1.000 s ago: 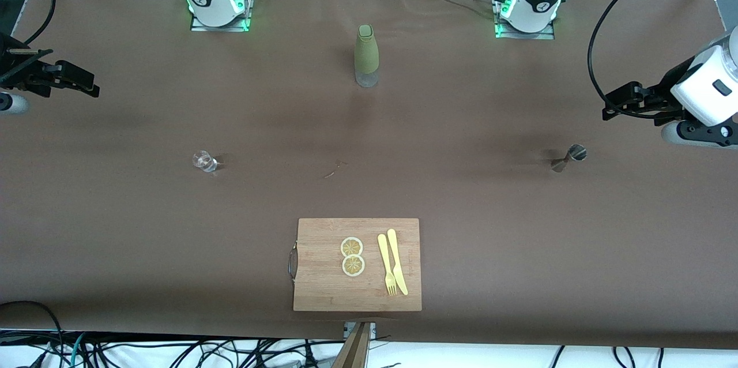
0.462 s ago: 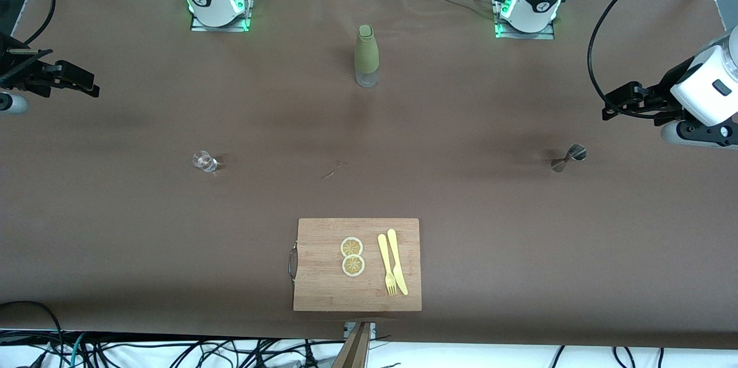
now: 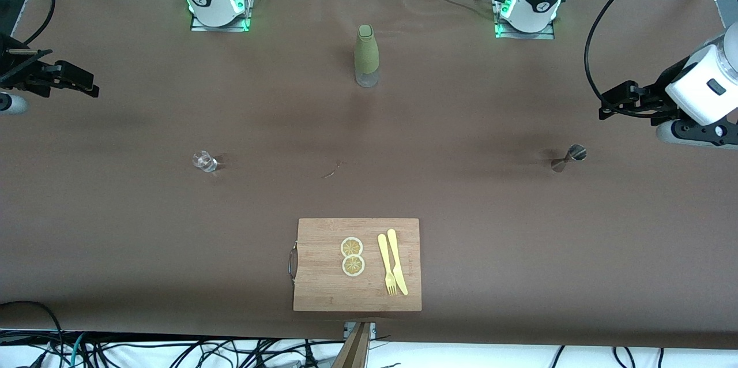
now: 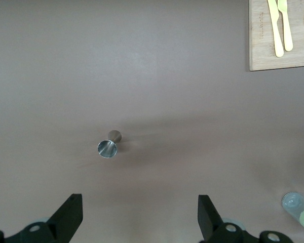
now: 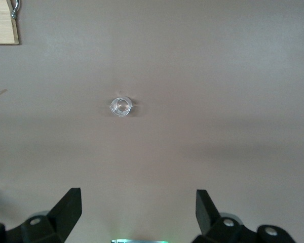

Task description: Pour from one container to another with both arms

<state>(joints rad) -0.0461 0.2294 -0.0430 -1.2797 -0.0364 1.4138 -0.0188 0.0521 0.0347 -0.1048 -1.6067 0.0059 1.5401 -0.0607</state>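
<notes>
A tiny clear glass cup (image 3: 203, 161) (image 5: 120, 107) stands upright on the brown table toward the right arm's end. A small silvery jigger (image 3: 568, 158) (image 4: 109, 146) stands upright toward the left arm's end. My left gripper (image 3: 604, 109) (image 4: 139, 203) hangs open over bare table close to the jigger, with nothing between its fingers. My right gripper (image 3: 92, 89) (image 5: 137, 200) hangs open and empty over the table's edge at the right arm's end, well away from the cup.
A tall olive-green bottle (image 3: 366, 55) (image 4: 300, 210) stands mid-table between the two bases. A wooden cutting board (image 3: 323, 281) (image 4: 263, 55) lies near the front edge with two lemon slices (image 3: 352, 256) and a yellow fork and knife (image 3: 392, 264). A small scrap (image 3: 331, 172) lies mid-table.
The left arm has shifted very slightly. The right arm, cup and jigger have not moved.
</notes>
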